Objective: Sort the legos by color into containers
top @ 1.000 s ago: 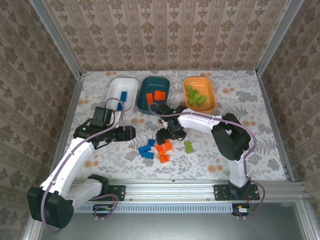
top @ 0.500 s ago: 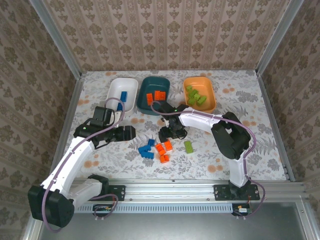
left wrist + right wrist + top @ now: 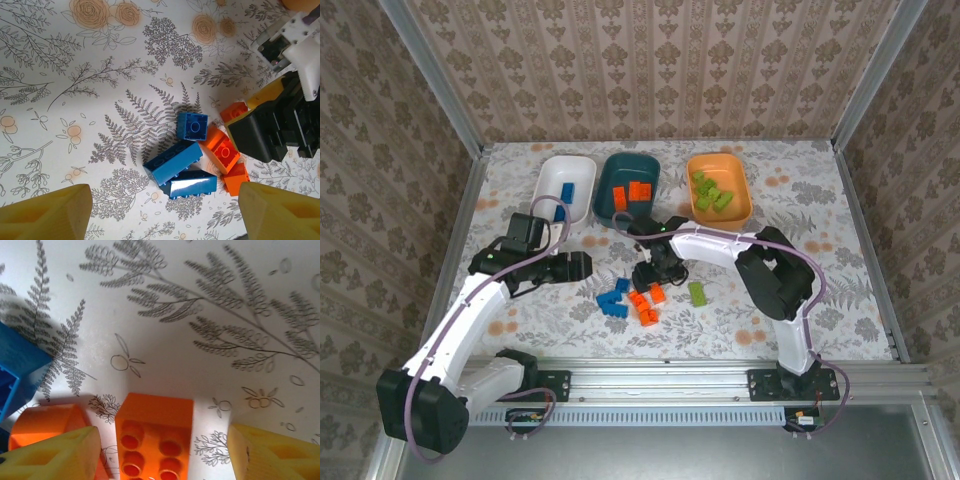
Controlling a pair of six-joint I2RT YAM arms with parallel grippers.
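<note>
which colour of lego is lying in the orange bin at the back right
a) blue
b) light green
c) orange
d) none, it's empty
b: the orange bin holds a cluster of light green bricks, while the binned orange bricks lie in the dark teal bin beside it.

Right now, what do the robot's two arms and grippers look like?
The left arm and right arm share white rounded shells, black joints and bases, and a purple cable looping alongside. The left gripper and right gripper have black bodies with blocky yellow fingers.
</note>
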